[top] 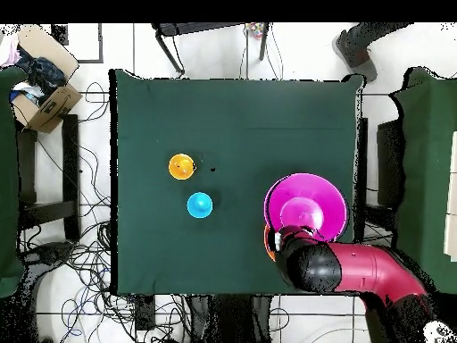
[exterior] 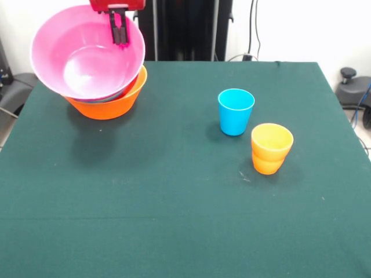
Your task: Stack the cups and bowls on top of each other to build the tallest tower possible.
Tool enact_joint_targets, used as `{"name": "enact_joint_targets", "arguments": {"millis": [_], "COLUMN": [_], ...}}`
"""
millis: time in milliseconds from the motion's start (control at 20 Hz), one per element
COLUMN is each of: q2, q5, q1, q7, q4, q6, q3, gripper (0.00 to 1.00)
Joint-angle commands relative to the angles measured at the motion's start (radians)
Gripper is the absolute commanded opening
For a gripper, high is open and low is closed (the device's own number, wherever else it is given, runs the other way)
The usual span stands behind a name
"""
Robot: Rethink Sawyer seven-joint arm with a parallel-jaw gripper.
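A big pink bowl [exterior: 87, 55] [top: 305, 208] is tilted toward the front, held above the tower's orange base bowl [exterior: 107, 104] [top: 267, 241] at the far left of the table. A sliver of another bowl shows between them. My gripper [exterior: 119, 29] comes down at the pink bowl's far rim, fingers close together on it. In the overhead view the arm [top: 339, 268] covers the gripper. A blue cup [exterior: 236, 111] [top: 199, 205] stands upright right of centre. An orange cup stands just beside it, nearer the front.
The green tablecloth [exterior: 174, 220] covers the whole table. A cardboard box [top: 45, 103] sits on the floor off the table's side, and cables lie around the table's edges.
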Motion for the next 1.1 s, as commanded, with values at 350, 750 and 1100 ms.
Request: {"name": "enact_joint_targets", "arguments": {"millis": [350,750,1100], "q2": [0.053,0.054,0.059], "q5": [-0.055,-0.046,-0.044], "q1": [0.026,0.021,0.023], "q7": [-0.018,-0.029,-0.036], "q4": [-0.001,-0.006,-0.007], "q6": [0.156,0.165,0.188], "q3": [-0.046,-0.052,-0.057], "gripper": [0.00,0.00,0.00]}}
